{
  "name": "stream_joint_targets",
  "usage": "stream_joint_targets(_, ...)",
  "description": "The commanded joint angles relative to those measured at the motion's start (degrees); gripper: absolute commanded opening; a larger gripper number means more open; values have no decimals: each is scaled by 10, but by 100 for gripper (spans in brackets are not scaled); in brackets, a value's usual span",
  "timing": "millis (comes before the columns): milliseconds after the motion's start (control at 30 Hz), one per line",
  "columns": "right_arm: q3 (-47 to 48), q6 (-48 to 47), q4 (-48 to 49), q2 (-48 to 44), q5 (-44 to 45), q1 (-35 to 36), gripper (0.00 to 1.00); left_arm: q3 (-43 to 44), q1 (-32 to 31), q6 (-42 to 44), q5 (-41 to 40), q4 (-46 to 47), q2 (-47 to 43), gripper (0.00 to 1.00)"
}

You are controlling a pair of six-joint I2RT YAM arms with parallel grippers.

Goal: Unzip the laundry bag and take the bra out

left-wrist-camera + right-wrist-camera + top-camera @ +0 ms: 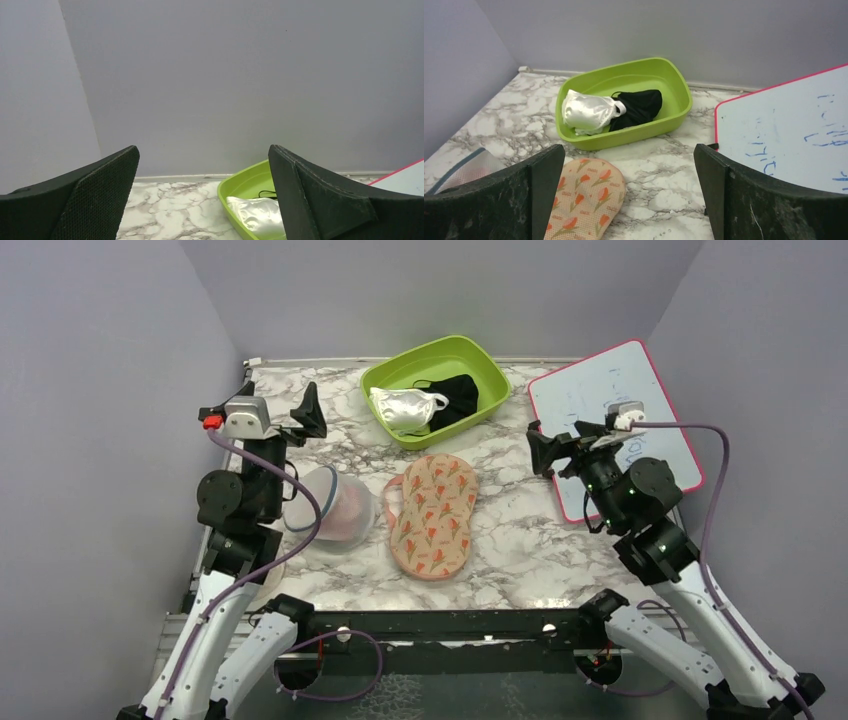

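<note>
Left gripper [202, 162]: jaws spread wide, nothing between them. The fingers [95, 200] are black wedge-shaped pads with a fine pebbled texture. It is raised off the table and aimed at the grey back wall.
Right gripper [629, 155]: jaws spread wide, nothing held. The fingers [754, 200] are matt black and scuffed. It is raised above the table.
Flowered item [433, 515]: flat oval piece of peach-tan woven fabric, printed with red-orange flowers, with pink edging and a pink loop at its far-left end. It lies flat on the table between the two arms. It is below and left of the right gripper, and right of and nearer the bases than the left gripper. Neither gripper touches it.
Table [520, 530]: smooth white marble pattern with grey veins.
Tub [486, 368]: glossy lime-green plastic, a rounded rectangle, ahead of both grippers and beyond the flowered item.
White garment [405, 408]: shiny satin, crumpled, in the tub's left half.
Black cloth [458, 395]: matt and bunched, in the tub, touching the white garment.
Laundry bag [335, 505]: round mesh, translucent whitish-pink with a blue rim, beneath the left arm and just beside the flowered item. The zip's state cannot be told.
Whiteboard [600, 385]: flat, pink-edged, with faint blue marks, to the right of and under the right gripper.
</note>
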Motion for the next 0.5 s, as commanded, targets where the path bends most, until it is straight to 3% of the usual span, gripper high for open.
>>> stream_joint_targets(0,10,24,18,39,-15,-17,100,-7,-7,-26,-2,9,17,99)
stream_joint_targets(233,20,56,-10,108,-40,-43,100,3,-17,-59,5,-5,60,99)
stream_joint_targets(467,21,80,-31,161,-123,-62,100,7,-26,-92,25,-14,100,99)
